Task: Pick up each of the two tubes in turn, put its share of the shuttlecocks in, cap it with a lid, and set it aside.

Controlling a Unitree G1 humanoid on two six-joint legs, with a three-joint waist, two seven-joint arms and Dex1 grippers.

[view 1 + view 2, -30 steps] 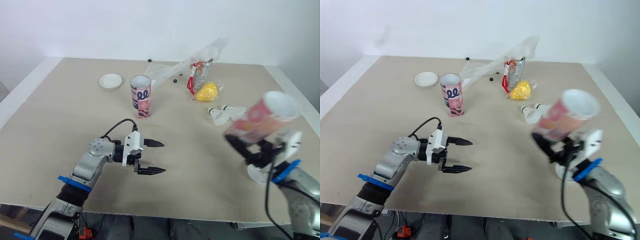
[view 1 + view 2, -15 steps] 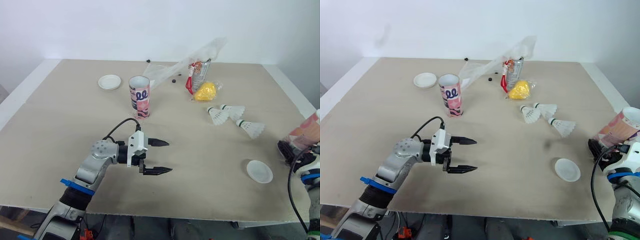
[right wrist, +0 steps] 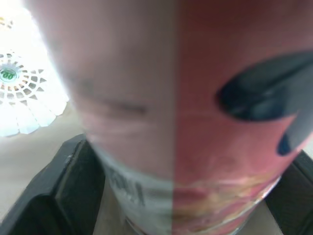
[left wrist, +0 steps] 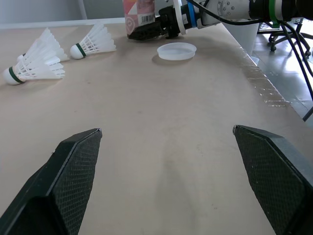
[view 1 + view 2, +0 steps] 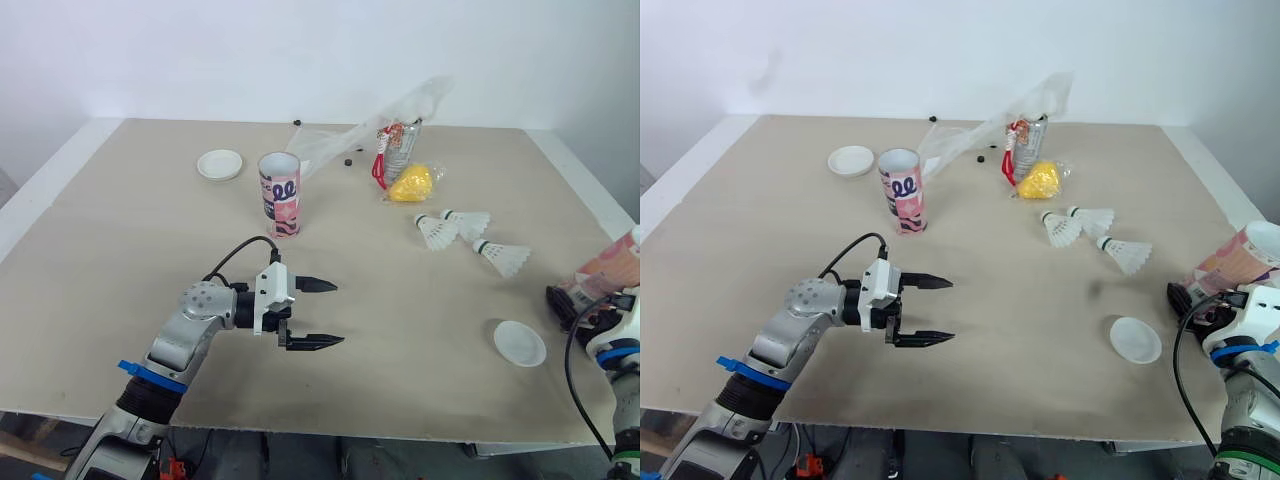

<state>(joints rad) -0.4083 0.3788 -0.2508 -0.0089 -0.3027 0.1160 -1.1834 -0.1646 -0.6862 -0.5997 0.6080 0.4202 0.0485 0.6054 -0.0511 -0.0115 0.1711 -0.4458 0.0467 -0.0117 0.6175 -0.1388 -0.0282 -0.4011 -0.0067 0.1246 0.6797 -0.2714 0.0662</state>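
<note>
One pink patterned tube (image 5: 280, 193) stands upright and uncapped at mid-table. At the table's right edge my right gripper (image 5: 1188, 297) is opening around the lower end of the second pink tube (image 5: 1237, 262), which leans outward with its open mouth up. That tube (image 3: 186, 112) crowds the right wrist view. Three white shuttlecocks (image 5: 437, 232) (image 5: 465, 220) (image 5: 503, 256) lie between the two tubes. One white lid (image 5: 519, 342) lies just left of the leaning tube, and another lid (image 5: 221, 163) sits far left of the standing tube. My left gripper (image 5: 318, 313) hovers open and empty over the near middle.
A clear plastic bag (image 5: 370, 130), a red-and-white packet (image 5: 395, 150) and a yellow bundle (image 5: 413, 184) lie at the back. Small black bits (image 5: 349, 160) sit near the bag. The table's right edge (image 5: 590, 190) runs close beside the leaning tube.
My right gripper has carried its tube from raised over the near right of the table down and out to the right edge, uncovering the lid and a shuttlecock. The left gripper barely moved.
</note>
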